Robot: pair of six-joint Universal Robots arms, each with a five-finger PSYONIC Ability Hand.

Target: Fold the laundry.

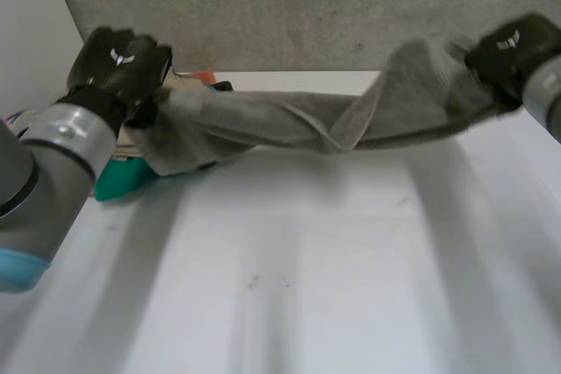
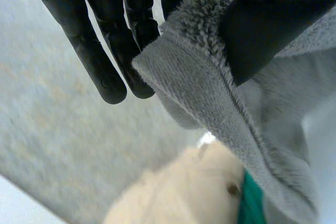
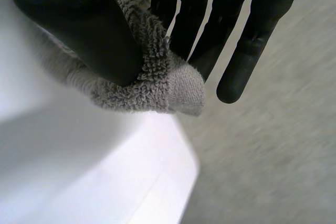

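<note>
Left arm (image 1: 53,155) over white table (image 1: 298,286) | grey towel (image 1: 263,124) stretched above | grey carpet (image 1: 289,6) beyond

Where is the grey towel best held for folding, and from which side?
Probably by its two end corners, each from the outer side: the grey towel hangs twisted between them, and the left hand and right hand pinch it there.

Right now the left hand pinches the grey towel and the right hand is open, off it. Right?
No: the right hand pinches a corner of the towel too, as the right wrist view shows. The left hand does pinch it.
</note>
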